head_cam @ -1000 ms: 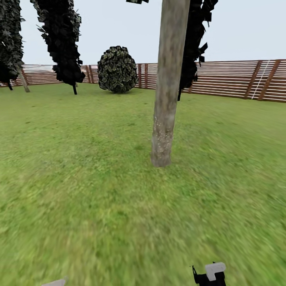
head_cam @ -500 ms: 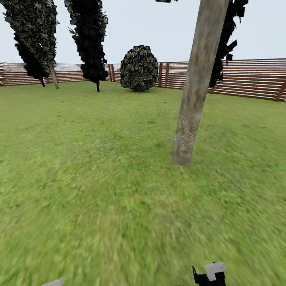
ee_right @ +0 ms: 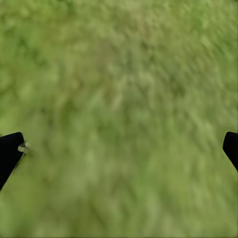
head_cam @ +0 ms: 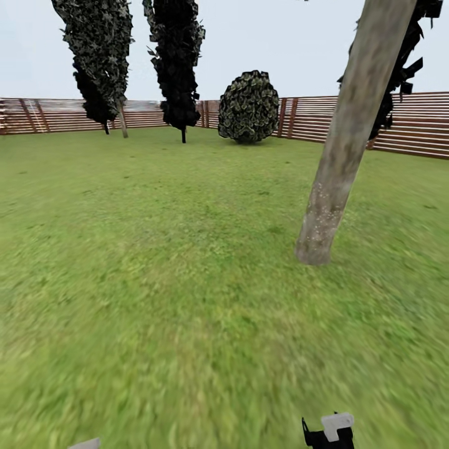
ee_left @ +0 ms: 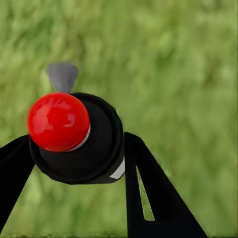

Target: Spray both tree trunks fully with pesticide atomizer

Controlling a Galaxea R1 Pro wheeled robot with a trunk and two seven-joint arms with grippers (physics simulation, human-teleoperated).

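The pesticide atomizer [ee_left: 74,136] is a black bottle with a red round cap and a grey nozzle tip. My left gripper [ee_left: 74,166] is shut on it, with a black finger [ee_left: 148,191] on either side, over grass. One tree trunk [head_cam: 340,156], thick, pale and mottled, rises from the lawn at the right of the head view, and its crown is cut off above. A thin pale trunk [head_cam: 122,120] stands far off by the fence. My right gripper [ee_right: 119,148] is open over bare grass, its fingertips [ee_right: 10,151] wide apart.
Green lawn [head_cam: 156,262] stretches to a brown slat fence [head_cam: 56,115] at the back. Two near-black conifers [head_cam: 174,56] and a round dark bush [head_cam: 249,106] stand near the fence. Another dark conifer [head_cam: 399,75] stands behind the near trunk. A black-and-white part of my right arm [head_cam: 329,431] pokes in at the bottom edge.
The whole head view has shifted right, so the camera has turned left. The trunk now sits further right in the picture. Neither arm has visibly moved.
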